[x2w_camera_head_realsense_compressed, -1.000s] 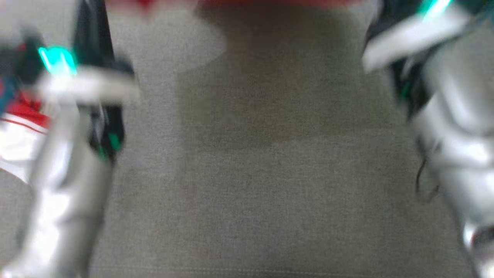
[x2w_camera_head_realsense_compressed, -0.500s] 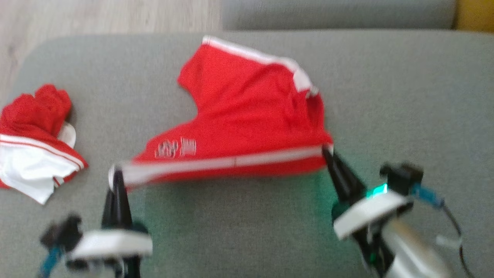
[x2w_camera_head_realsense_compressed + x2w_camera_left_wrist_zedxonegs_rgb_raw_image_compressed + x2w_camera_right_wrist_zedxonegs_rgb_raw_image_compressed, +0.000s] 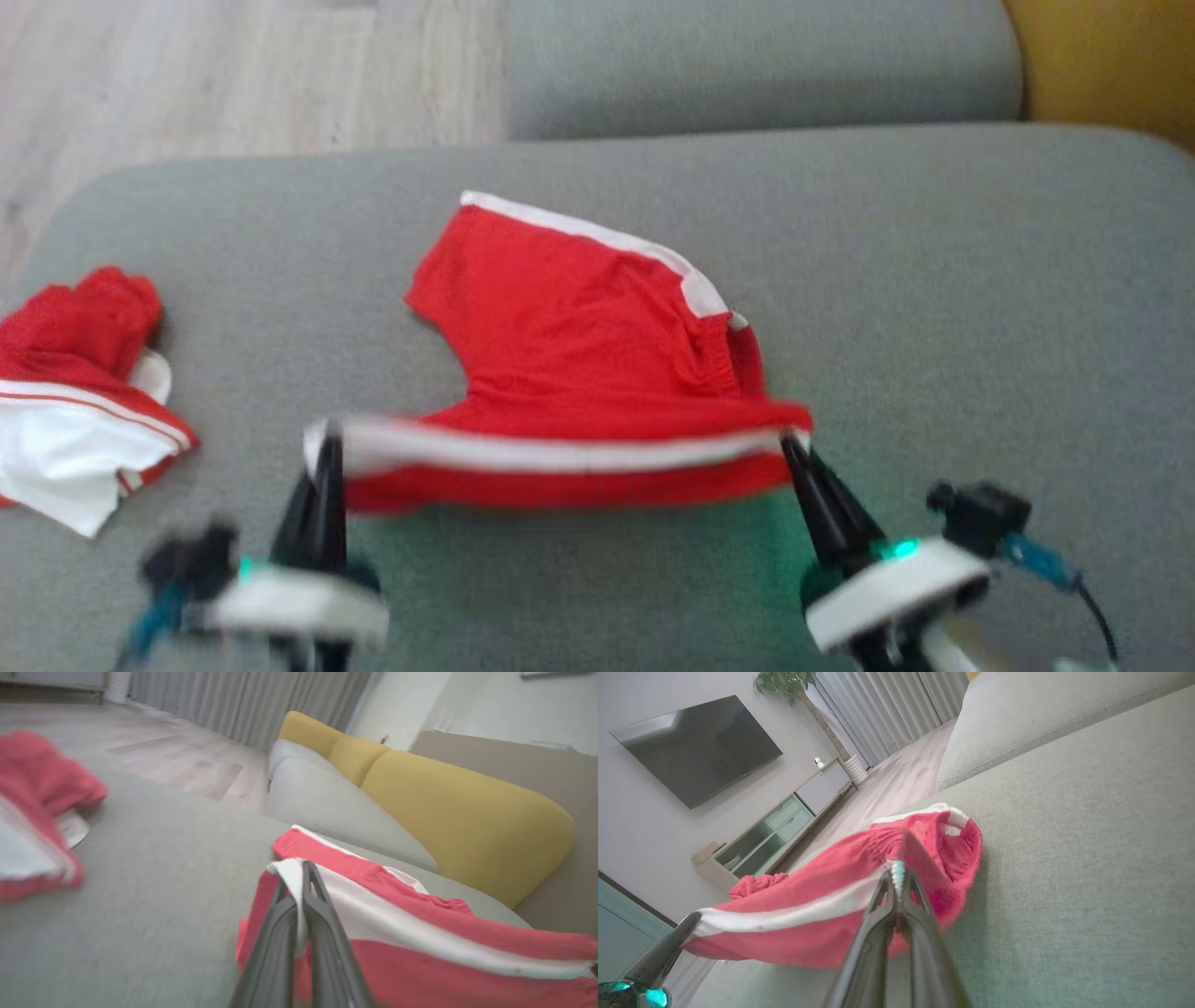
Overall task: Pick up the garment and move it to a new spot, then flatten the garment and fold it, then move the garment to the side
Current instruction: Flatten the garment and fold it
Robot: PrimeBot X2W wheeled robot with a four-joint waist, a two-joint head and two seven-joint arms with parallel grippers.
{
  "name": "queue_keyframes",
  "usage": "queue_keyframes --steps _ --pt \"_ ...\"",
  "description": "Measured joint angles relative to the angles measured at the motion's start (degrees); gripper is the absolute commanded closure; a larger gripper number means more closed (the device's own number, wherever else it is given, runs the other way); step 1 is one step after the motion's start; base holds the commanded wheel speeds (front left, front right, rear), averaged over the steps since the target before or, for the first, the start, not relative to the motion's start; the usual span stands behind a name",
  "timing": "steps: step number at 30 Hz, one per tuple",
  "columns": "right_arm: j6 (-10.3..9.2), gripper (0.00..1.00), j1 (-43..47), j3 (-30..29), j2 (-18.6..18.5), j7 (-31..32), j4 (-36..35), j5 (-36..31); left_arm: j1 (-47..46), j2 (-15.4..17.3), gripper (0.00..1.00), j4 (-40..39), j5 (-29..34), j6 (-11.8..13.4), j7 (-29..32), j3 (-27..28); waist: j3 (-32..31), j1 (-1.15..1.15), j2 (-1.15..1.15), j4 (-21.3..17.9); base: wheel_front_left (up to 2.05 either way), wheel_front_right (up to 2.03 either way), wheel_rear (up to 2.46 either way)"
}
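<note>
Now left pincer (image 3: 329, 441) and right pincer (image 3: 790, 444) clamp red white-striped shorts (image 3: 579, 345); right wrist view adds a black television (image 3: 698, 746); printed logo gone.

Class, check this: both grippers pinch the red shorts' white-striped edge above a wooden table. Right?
One error: the surface is a grey sofa cushion, not a wooden table, as the head view shows. The left gripper and right gripper do both pinch the red shorts' white-striped edge.
</note>
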Motion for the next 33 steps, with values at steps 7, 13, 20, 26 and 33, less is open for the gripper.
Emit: queue_keyframes --steps 7,13,20,26,33 --pt "0.0 1.0 -14.8 1.3 2.8 0.0 5.1 2.8 -27.2 7.3 1.0 9.2 -1.5 0.0 3.2 -12.7 6.4 0.03 0.0 -1.3 0.0 0.0 0.0" --pt "0.0 1.0 -23.7 1.4 5.9 0.0 12.4 5.9 -44.2 8.6 1.0 17.9 -6.5 0.0 7.6 -21.3 12.7 0.03 0.0 -3.0 0.0 0.0 0.0" --pt "0.0 1.0 -31.3 1.1 7.3 0.0 15.0 6.6 -53.3 11.4 1.0 27.0 -10.9 0.0 9.1 -25.0 18.9 0.02 0.0 -5.9 0.0 0.0 0.0" --pt "0.0 1.0 -32.7 0.6 7.5 0.0 15.0 6.6 -56.8 12.0 1.0 29.7 -13.1 0.0 7.5 -28.1 22.2 0.02 0.0 -8.2 0.0 0.0 0.0" --pt "0.0 1.0 -33.1 2.0 7.5 0.0 13.5 6.6 -59.6 11.9 0.55 34.0 -14.3 0.0 5.3 -30.9 24.7 0.01 -0.01 -10.0 0.0 0.0 0.0"
